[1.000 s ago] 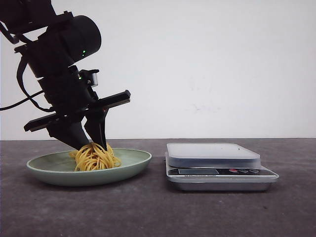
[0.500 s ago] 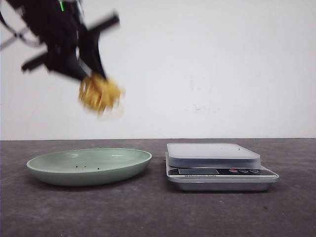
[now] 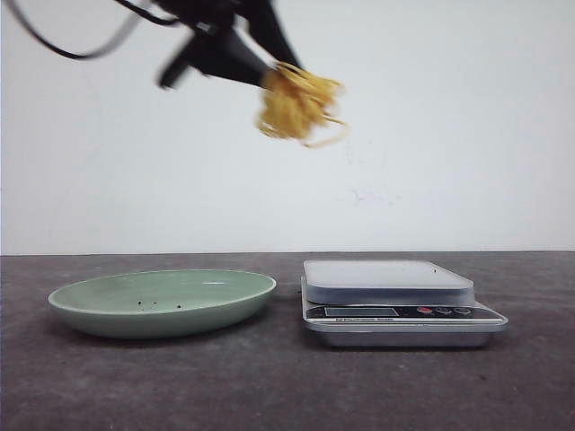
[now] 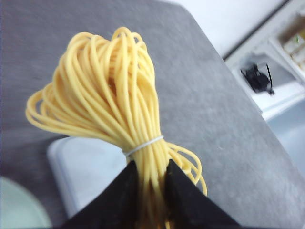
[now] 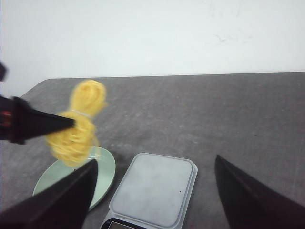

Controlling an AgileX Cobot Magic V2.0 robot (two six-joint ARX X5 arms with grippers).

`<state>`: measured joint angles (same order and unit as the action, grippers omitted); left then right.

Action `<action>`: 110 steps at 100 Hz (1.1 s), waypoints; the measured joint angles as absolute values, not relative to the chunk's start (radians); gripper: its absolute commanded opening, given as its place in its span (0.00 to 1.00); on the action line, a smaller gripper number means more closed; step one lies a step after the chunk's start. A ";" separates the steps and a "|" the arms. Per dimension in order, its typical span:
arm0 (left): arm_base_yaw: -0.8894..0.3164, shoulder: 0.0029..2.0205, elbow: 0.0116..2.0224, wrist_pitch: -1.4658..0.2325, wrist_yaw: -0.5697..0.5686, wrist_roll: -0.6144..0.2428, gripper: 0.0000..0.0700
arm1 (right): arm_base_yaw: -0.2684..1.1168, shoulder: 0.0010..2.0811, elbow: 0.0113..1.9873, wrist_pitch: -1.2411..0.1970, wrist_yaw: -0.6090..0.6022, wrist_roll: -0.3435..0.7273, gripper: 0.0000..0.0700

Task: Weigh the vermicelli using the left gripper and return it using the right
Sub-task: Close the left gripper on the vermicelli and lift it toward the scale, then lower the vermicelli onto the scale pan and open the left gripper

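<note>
Dark grey matting covers the table [image 3: 269, 386], and nearest on it two things are set side by side: a pale green plate [image 3: 108, 310] at about eight o'clock in the front view and a silver kitchen scale [image 3: 391, 292] at about four o'clock, near each other but not touching. The plate is seen empty apart from a few dark specks, and nothing rests on the scale's platform. Higher up and farther back, against the white wall [image 3: 449, 135], the vermicelli [image 3: 296, 101] is held in the air at roughly twelve o'clock, above the gap between plate and scale. It is pinched at its banded neck by the left gripper [image 4: 151, 179], whose black fingers are pressed against the strands. The carrying step toward the scale is judged to be in hand; next the bundle would need to be taken on over the platform, lowered and let go. The right gripper [image 5: 155, 188] is seen with its fingers spread wide and holding nothing. Much is blurred in the front view, where the left arm is cut off by the top edge; the scale's display cannot be read.
</note>
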<state>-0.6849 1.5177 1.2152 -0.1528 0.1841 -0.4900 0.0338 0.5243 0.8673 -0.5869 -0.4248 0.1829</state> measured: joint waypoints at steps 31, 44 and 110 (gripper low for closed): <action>-0.742 1.777 1.381 -0.154 0.179 -0.490 0.01 | 0.034 0.524 0.869 -0.587 -0.425 0.183 0.70; -0.743 1.840 1.381 -0.191 0.176 -0.490 0.01 | 0.034 0.524 0.869 -0.587 -0.426 0.183 0.70; -0.753 1.952 1.406 -0.224 0.208 -0.490 0.57 | 0.034 0.524 0.869 -0.587 -0.426 0.183 0.71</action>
